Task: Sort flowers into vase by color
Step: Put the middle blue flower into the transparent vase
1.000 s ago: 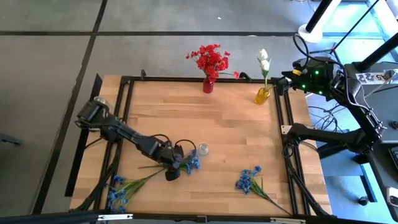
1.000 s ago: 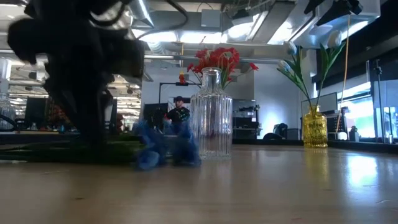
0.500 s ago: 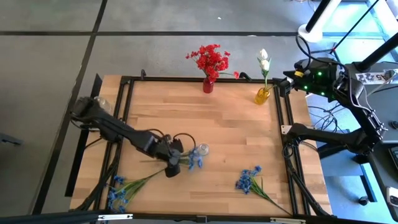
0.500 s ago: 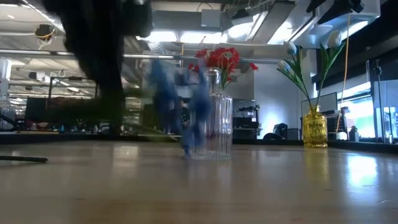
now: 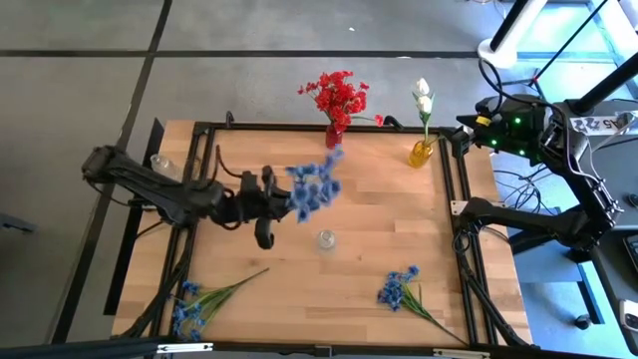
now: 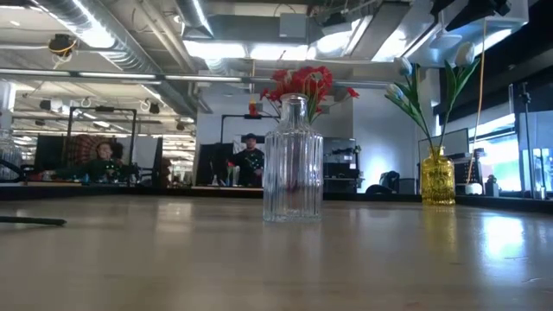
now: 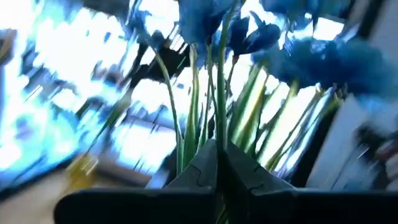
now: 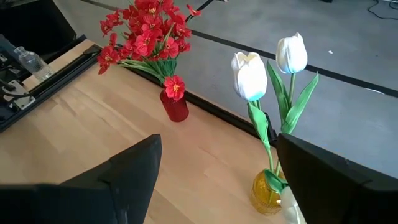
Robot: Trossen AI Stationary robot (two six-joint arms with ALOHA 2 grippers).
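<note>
The wooden worktop (image 5: 379, 199) carries a red vase (image 5: 333, 138) and yellow vase (image 5: 421, 154) at its far edge; a clear vase (image 5: 326, 239) mid-worktop; blue flowers (image 5: 399, 289) near the front edge.

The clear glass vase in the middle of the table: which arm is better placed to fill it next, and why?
Left. The left gripper is shut on a blue flower bunch high above the table. The right gripper waits open beside the yellow vase.

Overhead camera looks straight down on whole table (image 5: 379, 199). Low camera sits at tabletop level, facing room. Wrist cameras look past fingers, close. Clear vase (image 5: 326, 239) (image 6: 293, 160) shared by overhead, low.
</note>
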